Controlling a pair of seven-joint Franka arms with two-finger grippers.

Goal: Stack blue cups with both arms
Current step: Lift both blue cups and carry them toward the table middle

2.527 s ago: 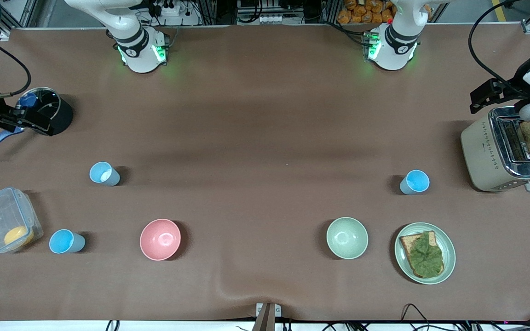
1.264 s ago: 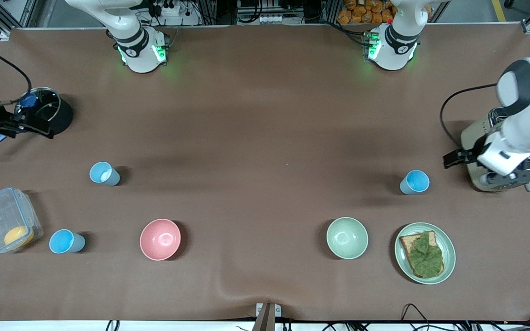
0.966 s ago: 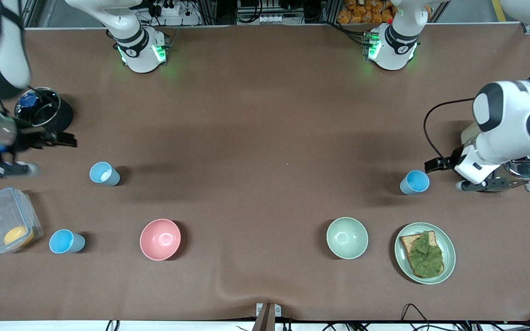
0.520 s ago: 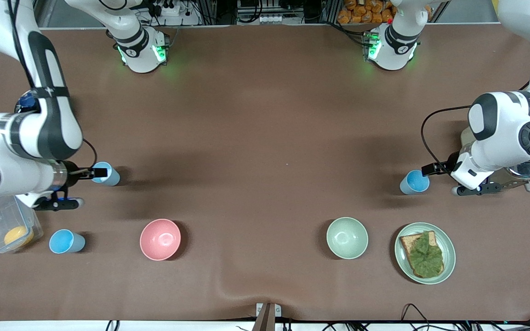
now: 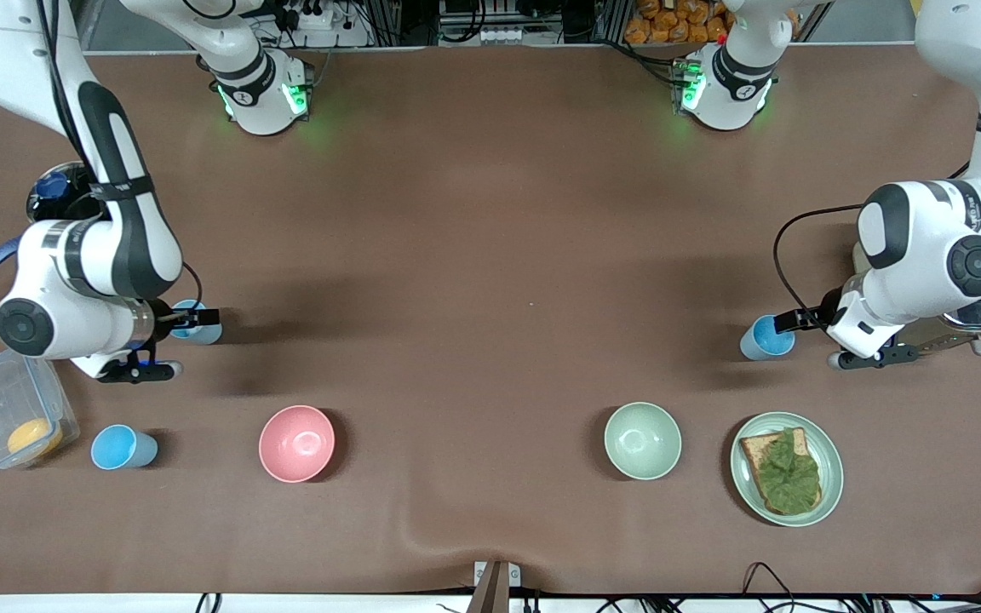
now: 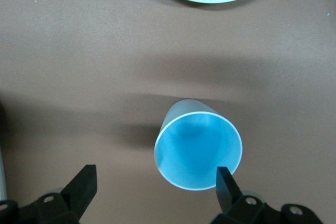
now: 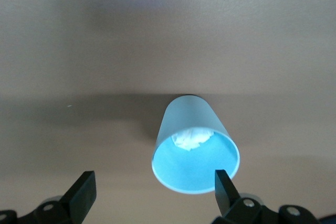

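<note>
From the front camera, three blue cups stand upright on the brown table. One blue cup point(image 5: 767, 338) sits toward the left arm's end, just beside the toaster point(image 5: 959, 311), and the left gripper point(image 5: 797, 321) hangs over its rim. A second cup point(image 5: 197, 322) sits toward the right arm's end with the right gripper point(image 5: 192, 318) over it. A third cup point(image 5: 122, 448) stands nearer the camera, beside a clear plastic box point(image 5: 12, 409). The pink bowl point(image 5: 296, 443), pale green bowl point(image 5: 642, 440) and a plate point(image 5: 747, 477) of toast lie along the near part of the table. In the left wrist view, the left gripper point(image 6: 155, 187) is spread wide, one finger point(image 6: 224, 184) at the rim of the blue cup point(image 6: 198, 150), nothing held. In the right wrist view, the right gripper point(image 7: 152, 190) is likewise spread wide and holds nothing, above the cup point(image 7: 195, 148) with something whitish inside.
</note>
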